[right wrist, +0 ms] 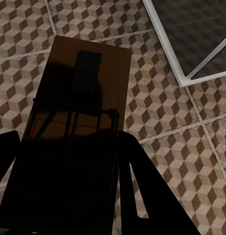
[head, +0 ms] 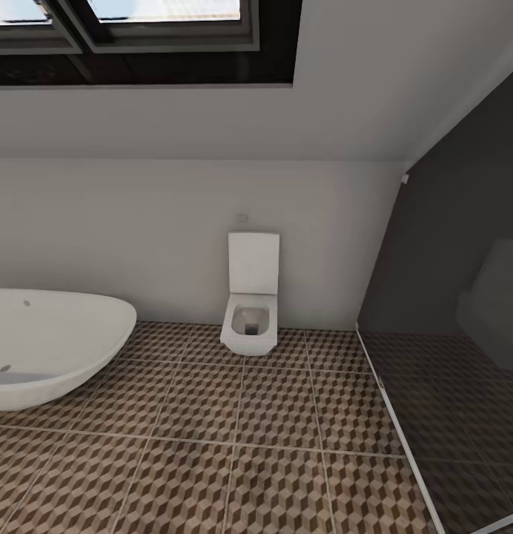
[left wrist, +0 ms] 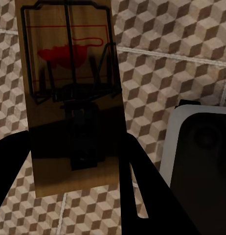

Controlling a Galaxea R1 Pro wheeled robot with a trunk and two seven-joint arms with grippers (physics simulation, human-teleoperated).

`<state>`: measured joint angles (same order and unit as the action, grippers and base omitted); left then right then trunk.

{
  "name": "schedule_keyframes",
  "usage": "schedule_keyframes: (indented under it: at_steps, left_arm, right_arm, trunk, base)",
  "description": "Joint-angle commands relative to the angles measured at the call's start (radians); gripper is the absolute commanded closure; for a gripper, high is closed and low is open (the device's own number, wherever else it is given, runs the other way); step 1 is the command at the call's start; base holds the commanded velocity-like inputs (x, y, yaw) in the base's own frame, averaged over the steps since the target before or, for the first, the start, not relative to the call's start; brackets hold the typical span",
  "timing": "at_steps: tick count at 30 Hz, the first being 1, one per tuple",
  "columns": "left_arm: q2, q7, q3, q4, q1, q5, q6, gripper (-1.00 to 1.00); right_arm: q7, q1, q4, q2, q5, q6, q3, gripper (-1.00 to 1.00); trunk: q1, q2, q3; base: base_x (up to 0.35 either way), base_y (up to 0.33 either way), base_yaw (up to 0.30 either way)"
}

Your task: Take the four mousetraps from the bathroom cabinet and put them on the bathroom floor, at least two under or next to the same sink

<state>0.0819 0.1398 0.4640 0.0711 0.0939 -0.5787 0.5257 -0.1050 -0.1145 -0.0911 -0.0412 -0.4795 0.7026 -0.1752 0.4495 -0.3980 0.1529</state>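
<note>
Above the bathroom floor, the left hand grips 1 mousetrap; the right hand grips a second mousetrap. Ahead stands a toilet.

cube-pattern bathroom floor carried white tub at left; white toilet hung at far wall, glass partition base right.

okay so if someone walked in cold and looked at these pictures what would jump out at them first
Probably the cube-patterned bathroom floor, with a white bathtub at the head view's left and a square white toilet against the far wall. Next, each wrist view shows a mousetrap between dark gripper fingers above the tiles: one in the left gripper, another in the right.
</note>
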Motion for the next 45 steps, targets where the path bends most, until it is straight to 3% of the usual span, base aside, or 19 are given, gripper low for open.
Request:
schedule_keyframes:
  at_steps: [1,45]
  left_arm:
    - [-0.001,0.006,0.007,0.003,0.001,0.002,0.003,1.0]
    - [-0.001,0.006,0.007,0.003,0.001,0.002,0.003,1.0]
  right_arm:
    - [-0.009,-0.001,0.0,0.0,-0.002,0.001,-0.009,1.0]
    - [-0.009,-0.001,-0.001,0.0,-0.002,0.001,-0.009,1.0]
  trunk:
    - [0.001,-0.002,0.002]
    - [0.001,-0.002,0.002]
  base:
    - [0.0,0.0,0.0]
    - [0.0,0.0,0.0]
